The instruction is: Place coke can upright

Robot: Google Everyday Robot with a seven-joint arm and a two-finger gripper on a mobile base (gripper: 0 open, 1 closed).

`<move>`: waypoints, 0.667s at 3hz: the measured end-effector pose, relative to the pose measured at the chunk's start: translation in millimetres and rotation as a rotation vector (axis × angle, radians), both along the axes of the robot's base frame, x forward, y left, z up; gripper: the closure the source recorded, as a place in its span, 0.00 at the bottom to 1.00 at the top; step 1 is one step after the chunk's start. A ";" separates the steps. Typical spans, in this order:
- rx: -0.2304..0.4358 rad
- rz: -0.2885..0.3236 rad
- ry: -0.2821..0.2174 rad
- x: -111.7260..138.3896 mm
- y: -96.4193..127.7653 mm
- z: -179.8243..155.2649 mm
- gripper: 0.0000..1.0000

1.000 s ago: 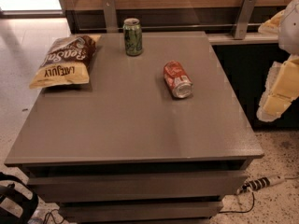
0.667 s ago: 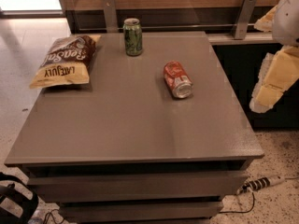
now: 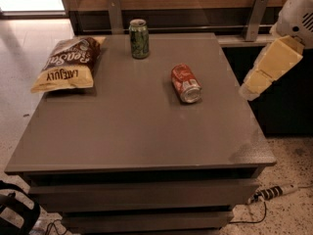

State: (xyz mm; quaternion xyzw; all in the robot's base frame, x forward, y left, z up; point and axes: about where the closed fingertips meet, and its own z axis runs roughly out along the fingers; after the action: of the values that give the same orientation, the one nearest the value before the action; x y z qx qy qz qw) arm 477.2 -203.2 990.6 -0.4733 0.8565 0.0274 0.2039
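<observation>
The coke can, red with white markings and a silver end, lies on its side on the grey table, right of centre, its silver end facing the front. My gripper hangs at the right edge of the table, to the right of the can and apart from it, with its pale yellow fingers pointing down and to the left. It holds nothing.
A green can stands upright at the back of the table. A chip bag lies at the back left. A wooden wall with metal brackets runs behind. A power strip lies on the floor at the lower right.
My gripper has moved to the left, closer to the table's right edge. The cans and the bag have not moved.
</observation>
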 end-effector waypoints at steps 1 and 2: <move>0.085 -0.118 0.006 24.2 4.7 -2.2 0.00; 0.119 -0.175 0.011 50.9 9.2 0.1 0.00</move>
State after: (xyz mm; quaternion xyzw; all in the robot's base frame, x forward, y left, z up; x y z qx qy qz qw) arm 528.1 -194.0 990.7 -0.3836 0.8926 0.0629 0.2284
